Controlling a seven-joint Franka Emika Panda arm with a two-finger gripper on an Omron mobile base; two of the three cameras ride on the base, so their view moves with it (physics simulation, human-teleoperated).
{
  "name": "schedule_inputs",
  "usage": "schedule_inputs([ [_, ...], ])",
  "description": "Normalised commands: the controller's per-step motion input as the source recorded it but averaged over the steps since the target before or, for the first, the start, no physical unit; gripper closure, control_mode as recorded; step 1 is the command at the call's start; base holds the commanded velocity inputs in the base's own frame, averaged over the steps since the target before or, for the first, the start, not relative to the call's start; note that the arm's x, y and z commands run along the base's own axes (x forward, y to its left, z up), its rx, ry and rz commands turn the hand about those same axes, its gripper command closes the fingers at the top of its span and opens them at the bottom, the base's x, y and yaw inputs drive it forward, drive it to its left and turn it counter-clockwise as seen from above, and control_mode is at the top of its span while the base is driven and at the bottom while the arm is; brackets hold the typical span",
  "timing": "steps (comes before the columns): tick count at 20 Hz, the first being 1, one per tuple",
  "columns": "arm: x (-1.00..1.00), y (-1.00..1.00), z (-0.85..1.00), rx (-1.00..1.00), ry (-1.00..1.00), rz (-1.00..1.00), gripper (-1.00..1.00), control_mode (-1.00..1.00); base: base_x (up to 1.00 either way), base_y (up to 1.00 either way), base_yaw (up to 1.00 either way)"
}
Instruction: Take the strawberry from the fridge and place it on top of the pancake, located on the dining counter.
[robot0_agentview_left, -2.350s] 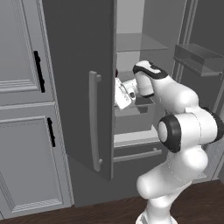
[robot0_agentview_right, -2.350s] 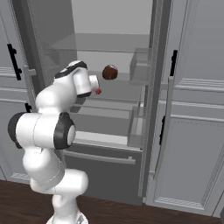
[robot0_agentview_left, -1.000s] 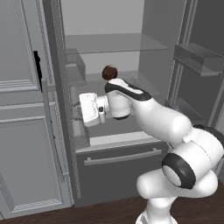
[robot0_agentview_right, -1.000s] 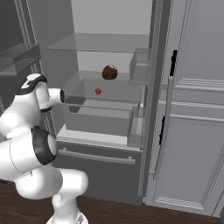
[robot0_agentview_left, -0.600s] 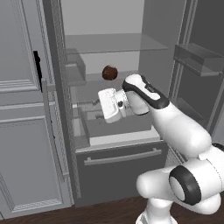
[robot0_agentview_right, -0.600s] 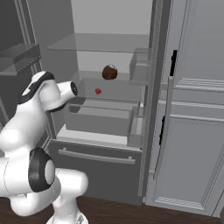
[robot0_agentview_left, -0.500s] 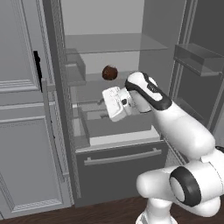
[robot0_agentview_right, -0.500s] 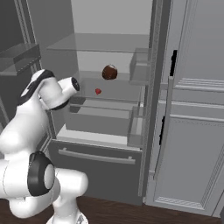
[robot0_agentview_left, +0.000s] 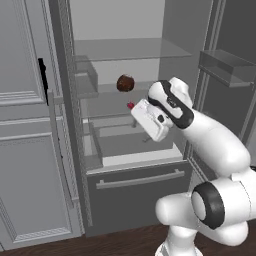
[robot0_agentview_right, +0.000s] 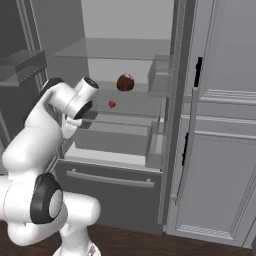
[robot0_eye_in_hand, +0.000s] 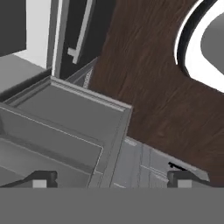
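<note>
Strawberry: small, red, on a glass shelf inside the open fridge, apart from the claw. Dark brown round lump: same shelf, just above and right of the berry. Claw: released, fingers spread wide, nothing between them, pointing down over a fridge drawer and dark wood floor.

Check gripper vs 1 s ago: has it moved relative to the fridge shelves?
Yes. In the left base view the gripper has shifted slightly rightward from mid-shelf to just right of the strawberry.
</note>
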Motion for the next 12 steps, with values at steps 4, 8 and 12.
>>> schedule_inputs([
  [4,-0.04,-0.78,-0.19,-0.10,-0.37,0.76,-1.00,-1.00,0.00,0.00,0.00],
  [8,-0.25,-0.25,0.00,-0.30,-0.28,0.88,-1.00,-1.00,0.00,0.00,0.00],
  [12,-0.25,-0.12,-0.43,-0.35,-0.34,0.88,-1.00,-1.00,0.00,0.00,0.00],
])
